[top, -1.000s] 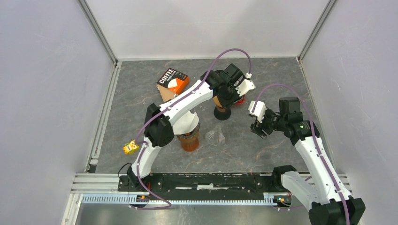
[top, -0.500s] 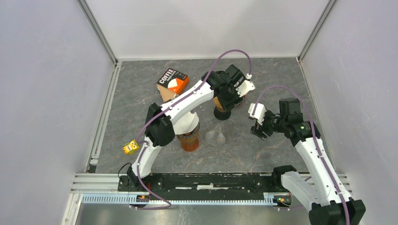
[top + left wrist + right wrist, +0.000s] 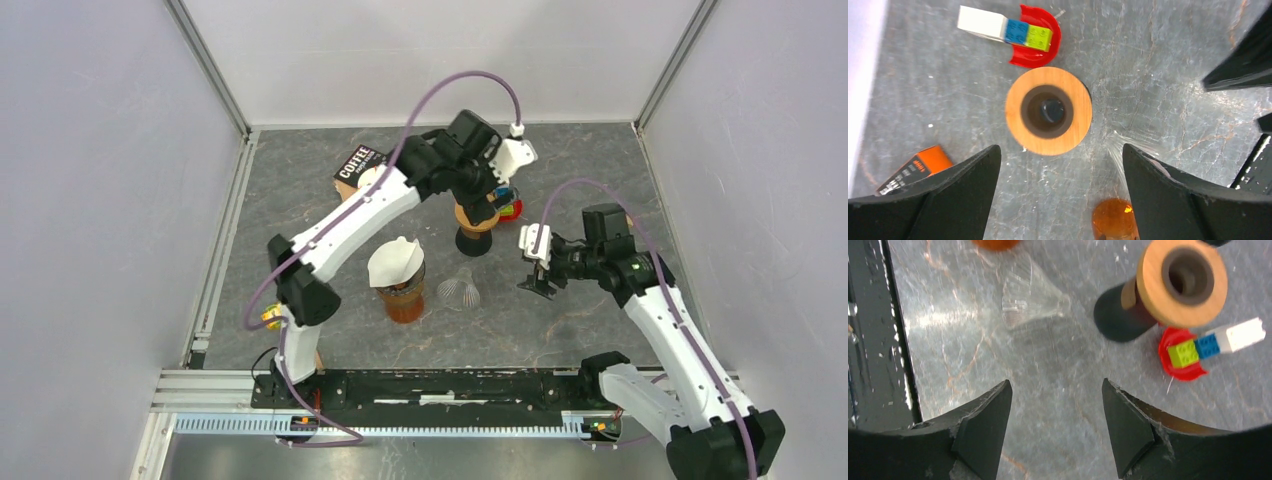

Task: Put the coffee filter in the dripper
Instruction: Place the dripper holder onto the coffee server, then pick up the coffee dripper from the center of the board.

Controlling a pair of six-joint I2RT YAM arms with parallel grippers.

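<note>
The white paper coffee filter (image 3: 396, 260) sits in the mouth of an orange translucent cup (image 3: 404, 300). Just right of it the clear ribbed dripper (image 3: 459, 291) lies on its side on the table; it also shows in the right wrist view (image 3: 1029, 301). My left gripper (image 3: 481, 193) hangs open above a wooden-topped dark stand (image 3: 1049, 111), with nothing between its fingers (image 3: 1060, 147). Right of the dripper, my right gripper (image 3: 531, 280) is open over bare table, and it holds nothing (image 3: 1056, 381). Neither wrist view shows the filter.
An orange COFFEE filter box (image 3: 358, 168) lies at the back left. A red lid with toy bricks (image 3: 508, 208) sits right of the stand (image 3: 474, 228). Grey walls close in the table on three sides. A small yellow block (image 3: 272, 317) lies near the left arm's base.
My left gripper has opened and risen off the wooden-topped stand. Its arm has swung back, which uncovers the filter. My right gripper has shifted slightly left towards the dripper.
</note>
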